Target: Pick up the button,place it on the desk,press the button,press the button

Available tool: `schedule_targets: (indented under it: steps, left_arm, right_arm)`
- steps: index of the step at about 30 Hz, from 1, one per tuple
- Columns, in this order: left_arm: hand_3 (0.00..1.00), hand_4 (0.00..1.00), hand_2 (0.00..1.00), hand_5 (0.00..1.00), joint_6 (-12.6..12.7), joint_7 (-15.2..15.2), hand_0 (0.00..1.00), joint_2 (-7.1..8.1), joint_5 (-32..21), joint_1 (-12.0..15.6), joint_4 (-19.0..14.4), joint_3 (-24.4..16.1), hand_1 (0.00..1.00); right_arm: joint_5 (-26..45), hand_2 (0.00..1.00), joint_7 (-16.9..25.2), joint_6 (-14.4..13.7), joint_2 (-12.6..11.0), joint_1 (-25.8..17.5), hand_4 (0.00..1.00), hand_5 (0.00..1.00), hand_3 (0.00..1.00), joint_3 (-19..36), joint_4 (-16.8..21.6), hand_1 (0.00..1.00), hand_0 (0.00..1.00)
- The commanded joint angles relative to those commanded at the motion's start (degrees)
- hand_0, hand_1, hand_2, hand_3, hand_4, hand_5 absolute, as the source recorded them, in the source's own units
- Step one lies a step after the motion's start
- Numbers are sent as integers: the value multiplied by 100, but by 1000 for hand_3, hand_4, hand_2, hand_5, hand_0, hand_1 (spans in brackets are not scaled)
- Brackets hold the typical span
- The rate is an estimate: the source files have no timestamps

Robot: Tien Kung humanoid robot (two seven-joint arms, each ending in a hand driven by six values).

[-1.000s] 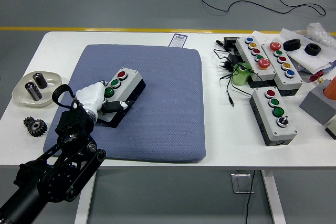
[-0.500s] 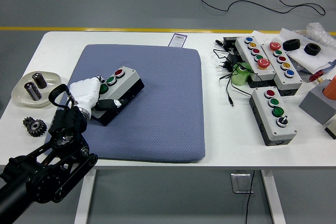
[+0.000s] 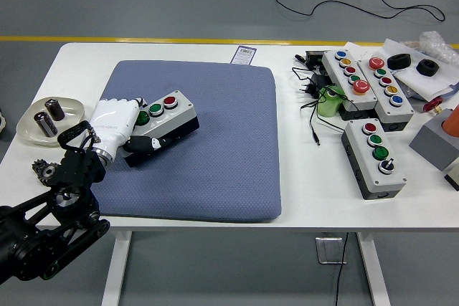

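A grey and black button box point(image 3: 166, 118) with a red, a green and another green button lies on the blue-grey mat point(image 3: 215, 155), at its left part. My left hand point(image 3: 118, 125), white with a black arm, is shut on the box's left end, thumb on the near side, fingers over the top. The box is turned so its buttons run left to right. The right hand is out of view.
A white dish point(image 3: 32, 125) with two dark cylinders and a black gear point(image 3: 44, 172) sit left of the mat. Three more button boxes point(image 3: 373, 157), cables point(image 3: 315, 102), black rings and a grey block point(image 3: 434, 141) stand at the right.
My left hand rose a little and turned, and the button box swung with it, its left end moving left so the row of buttons now lies more level.
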Motion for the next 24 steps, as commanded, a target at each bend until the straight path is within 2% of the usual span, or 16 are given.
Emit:
schedule_targets:
  steps: [7, 10, 17, 19, 24]
  left_arm:
    - [217, 254, 16, 2, 775, -749, 3, 193, 0, -74, 93, 260, 2]
    - [217, 256, 14, 2, 1057, -1146, 6, 293, 0, -192, 102, 475, 2]
    - [217, 264, 14, 2, 1301, -1715, 10, 471, 0, -541, 266, 1031, 2]
    - [217, 264, 14, 2, 1304, -1755, 10, 500, 0, -622, 316, 1148, 2]
    - [219, 273, 15, 2, 1218, -2131, 13, 532, 0, -797, 458, 1324, 2]
  right_arm:
    - [6, 679, -14, 7, 21, -8, 437, 296, 595, -30, 0, 652, 652]
    - [6, 679, -19, 12, 23, -11, 437, 296, 595, -41, 0, 652, 653]
    - [6, 679, -22, 14, 23, -9, 437, 296, 595, -58, 0, 652, 653]
    - [3, 679, -23, 14, 21, -6, 437, 296, 595, -62, 0, 652, 653]
    - [-3, 679, -25, 13, 23, 1, 437, 296, 595, -59, 0, 652, 653]
